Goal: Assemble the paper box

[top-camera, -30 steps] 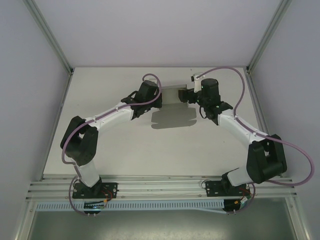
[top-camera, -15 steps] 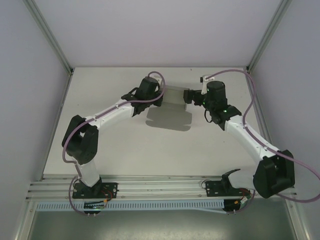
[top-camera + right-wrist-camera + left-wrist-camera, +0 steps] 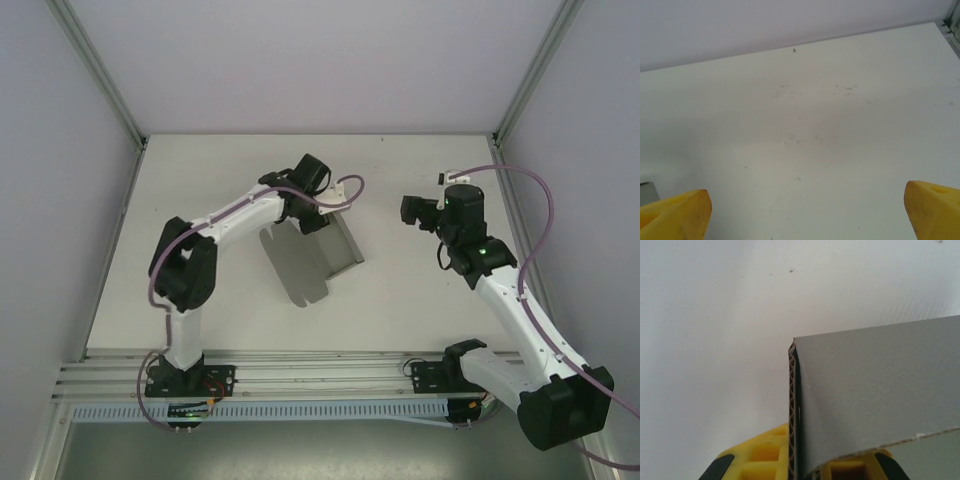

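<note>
Left gripper [image 3: 320, 217] is pressed together on the paper box [image 3: 303, 262] — in the left wrist view its yellow fingers [image 3: 762, 461] pinch the fluted edge of the grey board [image 3: 875, 400] from both sides. From above, the box is a partly folded grey sheet around the middle of the table [image 3: 400, 300]. It is held at its far end and reaches toward the near side, with one panel turned up along its right edge and a tabbed edge at its near end. Whether that near end touches the table cannot be told.

To the right and well apart from the box, the right gripper [image 3: 411, 208] is spread wide — its two yellow fingers [image 3: 675, 215] stand at opposite edges of the right wrist view, with nothing between them but bare white table [image 3: 805, 125].
</note>
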Controlling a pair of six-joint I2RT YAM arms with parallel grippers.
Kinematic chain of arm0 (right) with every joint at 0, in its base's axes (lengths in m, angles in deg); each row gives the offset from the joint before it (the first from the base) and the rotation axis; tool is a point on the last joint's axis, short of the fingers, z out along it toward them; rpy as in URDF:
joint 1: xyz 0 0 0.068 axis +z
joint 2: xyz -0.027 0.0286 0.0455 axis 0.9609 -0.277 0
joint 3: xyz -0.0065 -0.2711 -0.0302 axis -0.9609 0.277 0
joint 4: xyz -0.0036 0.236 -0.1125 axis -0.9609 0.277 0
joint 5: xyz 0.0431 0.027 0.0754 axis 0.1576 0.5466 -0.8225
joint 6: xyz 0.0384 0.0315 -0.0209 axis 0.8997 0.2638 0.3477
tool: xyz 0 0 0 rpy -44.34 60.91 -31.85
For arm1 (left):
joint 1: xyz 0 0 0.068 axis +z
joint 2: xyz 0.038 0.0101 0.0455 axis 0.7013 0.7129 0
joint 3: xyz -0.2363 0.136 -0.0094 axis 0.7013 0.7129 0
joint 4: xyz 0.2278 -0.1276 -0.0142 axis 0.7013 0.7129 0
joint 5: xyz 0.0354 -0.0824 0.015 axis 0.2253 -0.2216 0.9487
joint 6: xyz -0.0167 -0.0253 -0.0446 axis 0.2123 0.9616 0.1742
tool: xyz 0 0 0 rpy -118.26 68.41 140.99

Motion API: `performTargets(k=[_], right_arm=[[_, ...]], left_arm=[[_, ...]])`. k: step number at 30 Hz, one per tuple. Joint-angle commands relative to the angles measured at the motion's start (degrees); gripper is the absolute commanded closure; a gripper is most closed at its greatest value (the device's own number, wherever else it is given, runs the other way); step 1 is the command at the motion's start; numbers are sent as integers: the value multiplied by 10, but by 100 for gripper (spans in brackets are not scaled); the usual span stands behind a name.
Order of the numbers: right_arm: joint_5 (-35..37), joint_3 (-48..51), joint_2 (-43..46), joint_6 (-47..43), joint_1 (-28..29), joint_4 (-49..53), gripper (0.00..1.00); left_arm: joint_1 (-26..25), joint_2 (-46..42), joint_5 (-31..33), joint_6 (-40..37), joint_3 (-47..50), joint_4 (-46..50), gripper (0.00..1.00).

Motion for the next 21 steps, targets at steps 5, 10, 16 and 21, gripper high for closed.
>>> performTargets(k=[5, 10, 16, 21], right_arm=[[-1, 2, -3, -2, -14, 26, 1], [-7, 3, -12, -3, -21, 23, 1], [-10, 1, -15, -2, -25, 25, 1], [-11, 6, -13, -4, -29, 22, 1]], left_arm=[[-11, 120, 80, -61, -96, 135, 100], [-22, 172, 121, -51, -125, 112, 100], [-36, 223, 222, -49, -102, 7, 100], [-53, 248, 263, -55, -72, -36, 100]])
